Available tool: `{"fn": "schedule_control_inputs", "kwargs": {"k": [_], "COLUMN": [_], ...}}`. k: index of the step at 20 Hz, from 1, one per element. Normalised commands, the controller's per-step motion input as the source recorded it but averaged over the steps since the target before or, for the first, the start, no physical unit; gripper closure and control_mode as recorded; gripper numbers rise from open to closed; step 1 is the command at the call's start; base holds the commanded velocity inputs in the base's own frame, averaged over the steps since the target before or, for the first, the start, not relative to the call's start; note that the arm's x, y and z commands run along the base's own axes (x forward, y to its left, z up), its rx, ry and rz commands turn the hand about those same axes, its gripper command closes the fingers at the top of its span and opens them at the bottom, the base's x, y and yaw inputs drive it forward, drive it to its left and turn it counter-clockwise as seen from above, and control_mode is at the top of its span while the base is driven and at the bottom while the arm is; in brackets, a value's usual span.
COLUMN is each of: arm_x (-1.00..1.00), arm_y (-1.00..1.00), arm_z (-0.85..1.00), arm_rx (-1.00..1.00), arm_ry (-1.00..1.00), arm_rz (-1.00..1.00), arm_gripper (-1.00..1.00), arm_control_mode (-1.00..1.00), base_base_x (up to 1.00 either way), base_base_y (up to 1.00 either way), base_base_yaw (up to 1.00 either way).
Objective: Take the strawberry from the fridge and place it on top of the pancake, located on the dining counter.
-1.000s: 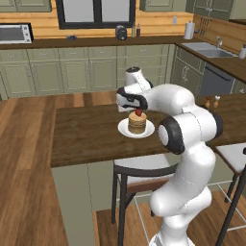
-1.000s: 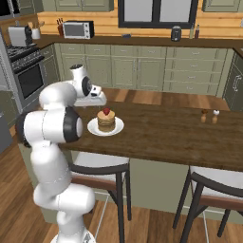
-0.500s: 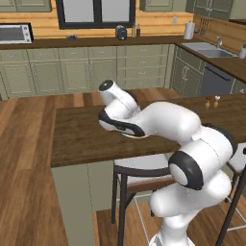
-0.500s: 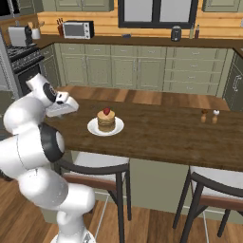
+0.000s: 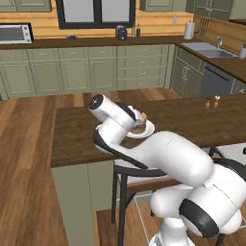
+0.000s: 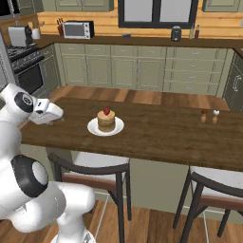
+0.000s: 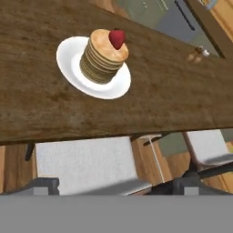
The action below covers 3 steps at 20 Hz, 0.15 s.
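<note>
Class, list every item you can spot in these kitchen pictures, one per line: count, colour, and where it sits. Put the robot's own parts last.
strawberry: one, red, on top of the pancake.
pancake: one stack, tan-brown, on the plate.
plate: one, white, on the dining counter.
dining counter: one, dark brown wood.
shakers: two, small, at the counter's right end.
stools: two, dark frames with pale seats, under the counter.
microwave: one, silver, on the wall counter.
gripper: one, dark tips apart, holding nothing, pulled back from the plate.
</note>
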Motion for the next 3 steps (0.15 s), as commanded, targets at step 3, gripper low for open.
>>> {"fn": "schedule_control_inputs", "kwargs": {"k": [3], "arm_x": [-0.02], "arm_y": [0.05], "arm_z": [0.22], "arm_rx": [-0.09], "arm_ry": [0.01], "arm_rz": [-0.10], "arm_gripper": [-1.00], "arm_control_mode": [-1.00], "base_base_x": [0.00], "base_base_y": [0.00], "base_base_yaw": [0.00]}}
